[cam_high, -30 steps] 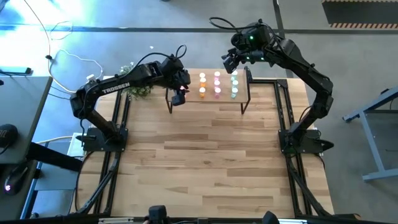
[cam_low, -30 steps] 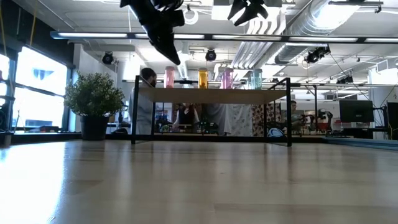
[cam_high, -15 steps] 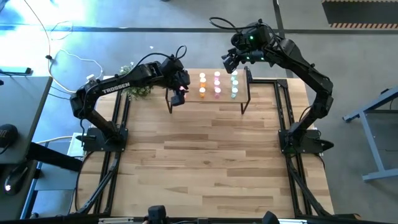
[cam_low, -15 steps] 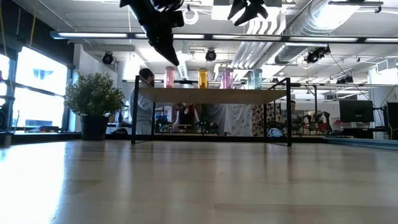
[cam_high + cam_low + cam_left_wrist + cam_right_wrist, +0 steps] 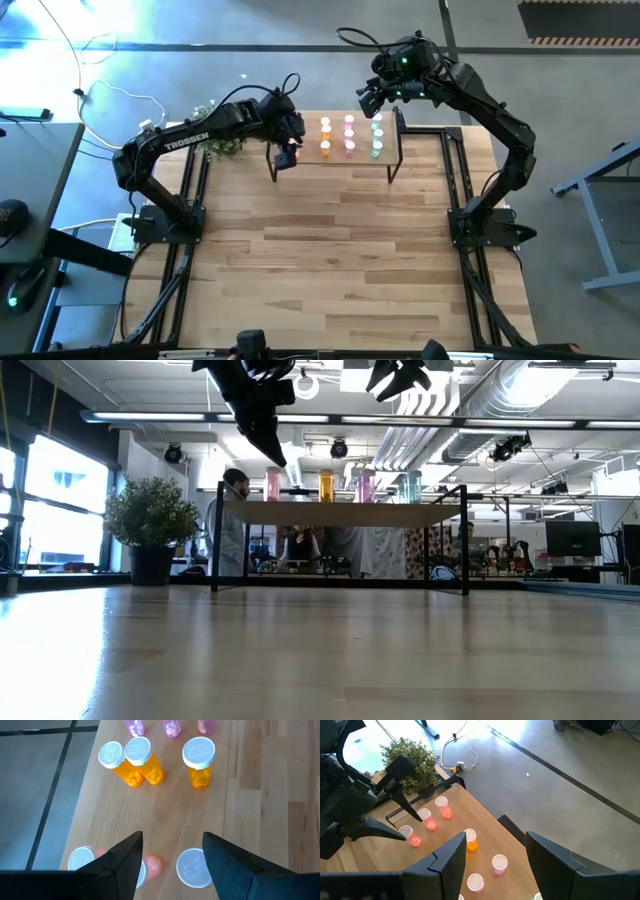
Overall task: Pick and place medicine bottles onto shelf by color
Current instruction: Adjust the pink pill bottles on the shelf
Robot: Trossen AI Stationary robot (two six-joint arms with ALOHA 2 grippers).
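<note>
Twelve or so medicine bottles (image 5: pixel 349 137) upright in colour rows on the shelf (image 5: pixel 385 152) at the table's (image 5: pixel 330 260) far edge, my left gripper (image 5: pixel 170 857) above the pale red row, jaws released and empty, my right gripper (image 5: pixel 495 855) raised beyond the shelf, jaws likewise released.

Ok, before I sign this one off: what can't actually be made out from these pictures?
- Pale red bottles: left wrist view, partly behind the left gripper.
- Pink bottles: same view, cut off at the edge, only part of each bottle shows.
- Shelf rows: low view, front bottles hide those behind.
- Green bottles: low view, only the front one shows.
- Right gripper: its view crops the nearest bottles.
</note>
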